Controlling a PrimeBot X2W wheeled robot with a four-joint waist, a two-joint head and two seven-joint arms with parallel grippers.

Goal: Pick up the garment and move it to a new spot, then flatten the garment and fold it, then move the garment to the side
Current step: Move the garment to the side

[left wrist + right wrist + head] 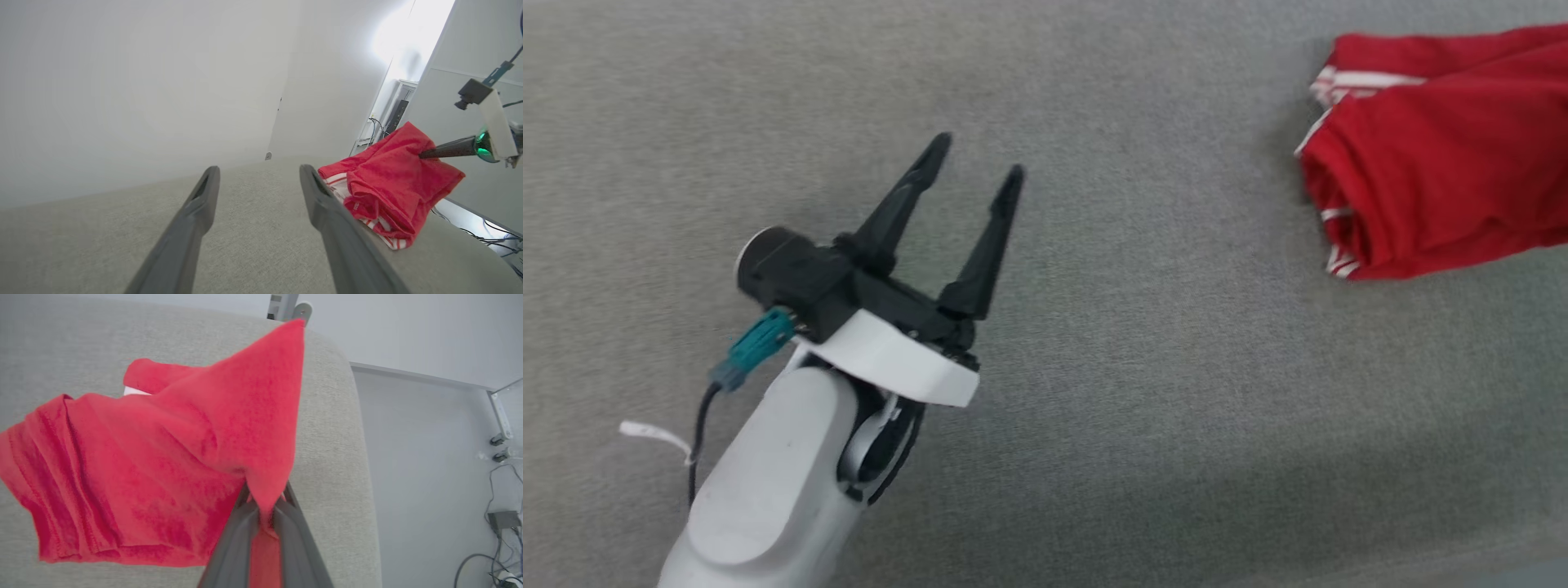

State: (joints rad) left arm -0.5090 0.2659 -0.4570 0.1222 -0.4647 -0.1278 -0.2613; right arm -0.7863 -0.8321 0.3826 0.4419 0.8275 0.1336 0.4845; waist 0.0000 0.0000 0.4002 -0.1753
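The garment is a red shirt with white striped trim, bunched at the upper right of the head view. My right gripper is shut on a fold of the garment, and the cloth drapes from its fingers over the grey surface. In the left wrist view the right gripper pinches the garment near its top, while the lower folds rest on the surface. My left gripper hovers open and holds nothing, well to the left of the cloth. Its fingers point past the garment's left side.
The grey fabric surface spreads under both arms. Its rounded edge lies just right of the garment, with floor and cables beyond. A pale wall stands behind the surface.
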